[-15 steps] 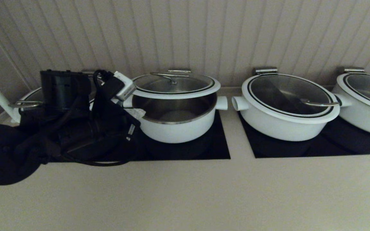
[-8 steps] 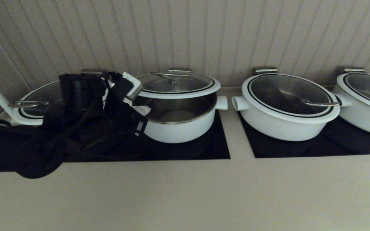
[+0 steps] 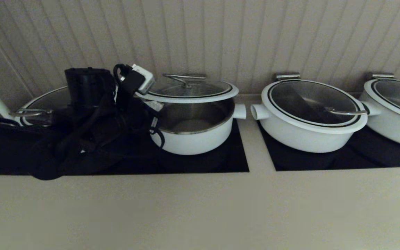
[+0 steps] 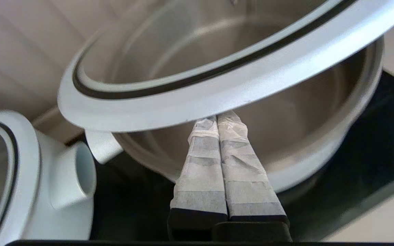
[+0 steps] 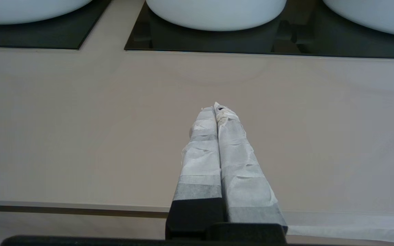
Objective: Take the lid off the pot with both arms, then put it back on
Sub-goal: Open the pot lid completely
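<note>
The white pot [image 3: 193, 140] stands on the left black cooktop. Its glass lid [image 3: 190, 91] with white rim and metal handle is raised off the pot at its front and left, tilted. My left gripper [image 3: 154, 105] is shut, its taped fingertips pressed under the lid's left rim. In the left wrist view the shut gripper [image 4: 216, 119] touches the underside of the lid rim [image 4: 217, 85], with the open pot [image 4: 320, 153] below. My right gripper [image 5: 216, 108] is shut and empty over the bare counter, out of the head view.
A second lidded pot [image 3: 311, 114] stands on the right cooktop [image 3: 359, 156], a third [image 3: 394, 107] at the far right. Another lidded pot [image 3: 35, 111] sits behind my left arm. A ribbed wall is close behind. The beige counter [image 3: 200, 208] runs along the front.
My left arm has moved right and up toward the pot. The lid's left edge has risen with it and the lid now sits higher and more tilted.
</note>
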Robot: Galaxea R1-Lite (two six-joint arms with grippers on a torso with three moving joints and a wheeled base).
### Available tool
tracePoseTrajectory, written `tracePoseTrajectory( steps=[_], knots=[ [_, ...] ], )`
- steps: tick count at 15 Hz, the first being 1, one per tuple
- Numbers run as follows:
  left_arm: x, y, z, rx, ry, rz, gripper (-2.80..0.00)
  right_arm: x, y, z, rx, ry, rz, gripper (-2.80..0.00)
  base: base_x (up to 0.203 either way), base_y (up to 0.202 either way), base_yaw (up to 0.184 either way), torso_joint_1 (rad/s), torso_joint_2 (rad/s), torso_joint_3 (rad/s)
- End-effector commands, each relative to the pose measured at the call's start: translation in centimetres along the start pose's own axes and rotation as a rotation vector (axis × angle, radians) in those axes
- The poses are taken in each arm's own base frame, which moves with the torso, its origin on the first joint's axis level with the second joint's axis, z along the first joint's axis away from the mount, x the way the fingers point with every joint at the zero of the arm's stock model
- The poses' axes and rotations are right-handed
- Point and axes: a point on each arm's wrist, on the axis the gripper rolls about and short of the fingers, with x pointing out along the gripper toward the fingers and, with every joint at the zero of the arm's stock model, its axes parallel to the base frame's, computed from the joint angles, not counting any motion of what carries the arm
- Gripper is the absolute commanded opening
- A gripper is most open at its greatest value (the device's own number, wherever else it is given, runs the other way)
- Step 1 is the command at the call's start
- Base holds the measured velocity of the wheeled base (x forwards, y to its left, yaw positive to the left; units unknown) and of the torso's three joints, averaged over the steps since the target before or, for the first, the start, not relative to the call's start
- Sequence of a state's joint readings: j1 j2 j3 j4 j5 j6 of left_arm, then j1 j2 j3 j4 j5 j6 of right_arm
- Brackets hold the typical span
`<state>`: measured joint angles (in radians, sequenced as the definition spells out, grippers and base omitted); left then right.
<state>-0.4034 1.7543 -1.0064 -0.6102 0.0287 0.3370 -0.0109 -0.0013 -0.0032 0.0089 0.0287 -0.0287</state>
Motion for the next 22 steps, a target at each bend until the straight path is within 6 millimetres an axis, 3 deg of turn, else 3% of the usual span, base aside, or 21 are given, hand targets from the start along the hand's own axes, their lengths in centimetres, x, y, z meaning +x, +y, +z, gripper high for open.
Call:
tracePoseTrajectory(
  steps=[1,22],
  knots=[
    [0.5,0.2,0.5,0.004,-0.021,0.008,-2.80,0.0,0.0,0.0,-0.001,0.001,0.001,-2.80,0.000,0.000,0.000,0.000,0.00,0.000],
    [1.3,2.0,5.3,-0.009,-0.181,0.101,-2.80,0.0,0.0,0.0,-0.001,0.001,0.001,-2.80,0.000,0.000,0.000,0.000,0.00,0.000]
  ],
)
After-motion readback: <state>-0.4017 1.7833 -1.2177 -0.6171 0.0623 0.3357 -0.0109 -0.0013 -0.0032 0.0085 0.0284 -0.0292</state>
